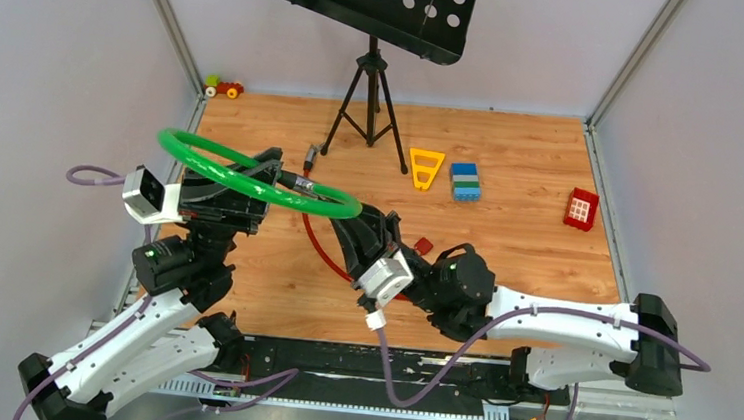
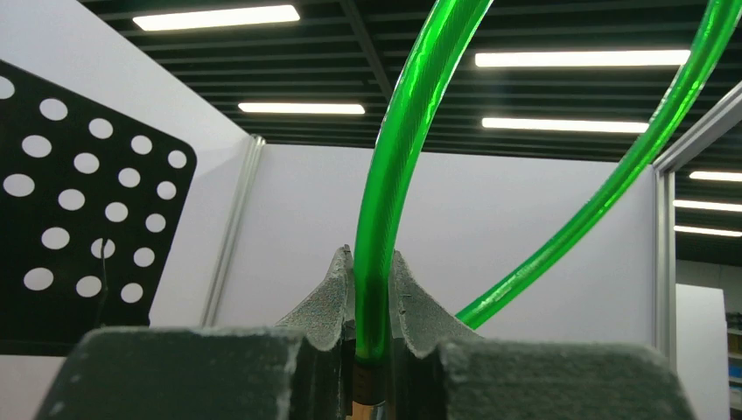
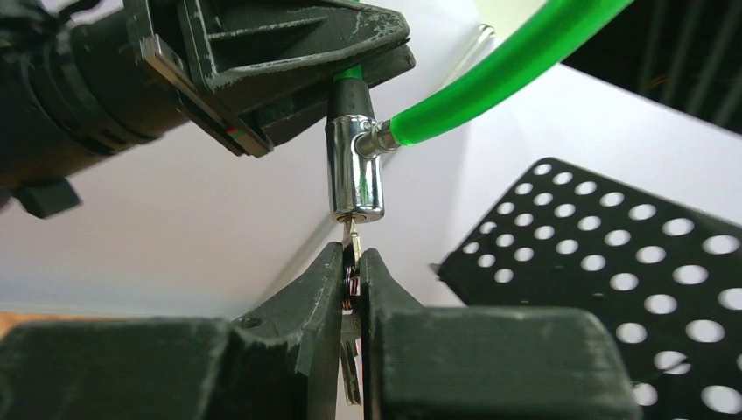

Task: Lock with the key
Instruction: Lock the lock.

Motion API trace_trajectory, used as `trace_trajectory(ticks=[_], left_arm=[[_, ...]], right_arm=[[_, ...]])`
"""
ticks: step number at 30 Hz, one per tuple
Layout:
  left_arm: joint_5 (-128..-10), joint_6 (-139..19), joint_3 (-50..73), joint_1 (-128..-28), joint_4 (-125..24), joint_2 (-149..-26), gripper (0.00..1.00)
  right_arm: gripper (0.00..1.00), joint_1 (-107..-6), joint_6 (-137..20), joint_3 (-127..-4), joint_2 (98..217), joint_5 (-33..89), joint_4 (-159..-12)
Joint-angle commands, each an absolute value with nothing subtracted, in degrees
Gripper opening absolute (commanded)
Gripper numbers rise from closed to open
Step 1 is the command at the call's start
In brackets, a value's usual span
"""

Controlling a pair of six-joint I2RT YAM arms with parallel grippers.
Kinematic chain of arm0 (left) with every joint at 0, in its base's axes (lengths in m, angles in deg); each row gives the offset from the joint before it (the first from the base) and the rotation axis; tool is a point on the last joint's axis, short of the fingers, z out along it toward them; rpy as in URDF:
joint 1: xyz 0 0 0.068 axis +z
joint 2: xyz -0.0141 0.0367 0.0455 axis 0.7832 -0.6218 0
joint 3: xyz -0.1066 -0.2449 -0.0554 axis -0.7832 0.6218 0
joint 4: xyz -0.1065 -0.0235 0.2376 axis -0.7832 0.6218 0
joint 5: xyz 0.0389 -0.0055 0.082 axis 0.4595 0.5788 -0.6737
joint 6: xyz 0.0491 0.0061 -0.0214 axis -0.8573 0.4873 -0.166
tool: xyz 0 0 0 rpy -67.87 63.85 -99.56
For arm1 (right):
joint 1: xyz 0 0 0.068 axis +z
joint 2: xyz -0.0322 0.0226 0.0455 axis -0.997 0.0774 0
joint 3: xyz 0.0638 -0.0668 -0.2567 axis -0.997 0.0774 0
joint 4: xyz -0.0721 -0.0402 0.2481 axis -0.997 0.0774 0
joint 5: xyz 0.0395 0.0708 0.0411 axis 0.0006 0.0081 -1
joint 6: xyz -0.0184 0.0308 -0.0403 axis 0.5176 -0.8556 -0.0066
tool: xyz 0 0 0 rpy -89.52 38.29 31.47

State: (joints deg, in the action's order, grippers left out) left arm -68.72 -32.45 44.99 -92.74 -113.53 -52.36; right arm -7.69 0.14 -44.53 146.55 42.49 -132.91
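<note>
A green cable (image 1: 250, 180) forms a loop held up above the table. My left gripper (image 2: 372, 273) is shut on it just above its dark end sleeve, and the same gripper (image 1: 273, 172) shows in the top view. The cable's chrome lock cylinder (image 3: 354, 175) hangs below the left fingers (image 3: 289, 44). My right gripper (image 3: 352, 255) is shut on the small silvery key (image 3: 350, 234). The key points up, and its tip is at the keyhole in the cylinder's underside. In the top view the right gripper (image 1: 349, 224) sits just under the green loop, and the key is too small to see there.
A red cable (image 1: 317, 248) and a small red padlock (image 1: 423, 245) lie on the wooden table. Behind them stand a tripod (image 1: 369, 99) with a perforated black plate (image 1: 379, 0), a yellow triangle (image 1: 425, 167), a blue-green block (image 1: 466, 180) and a red block (image 1: 581, 207). A toy car (image 1: 223, 87) is at the far left.
</note>
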Motion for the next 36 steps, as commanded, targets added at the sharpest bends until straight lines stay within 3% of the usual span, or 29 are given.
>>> trace_trajectory(ticks=[1,10,23,28,33,36], left_arm=[[-69.41,-30.6,44.49,-93.04,-110.2,-52.03,0.0],[-73.38,-31.74,43.26,-93.04,-102.42,-50.08,0.0],[-75.51,-32.08,43.08,-93.04,-98.9,-49.45,0.0],[-74.21,-32.78,43.3,-93.04,-99.54,-49.82,0.0],[-69.98,-34.28,43.83,-93.04,-102.86,-50.58,0.0],[-64.63,-34.42,44.75,-92.99,-109.43,-52.12,0.0]], right_arm=[[0.0,-5.1,20.73,-49.03,150.08,53.53,-144.05],[0.0,-2.25,40.18,-54.41,157.96,62.24,-152.25],[0.0,-1.22,45.54,-55.03,161.38,65.08,-157.05],[0.0,-0.38,32.92,-51.85,156.01,61.69,-147.94],[0.0,-1.8,4.86,-54.96,144.44,46.99,-113.07],[0.0,-3.02,-4.83,-56.64,141.48,38.4,-104.87]])
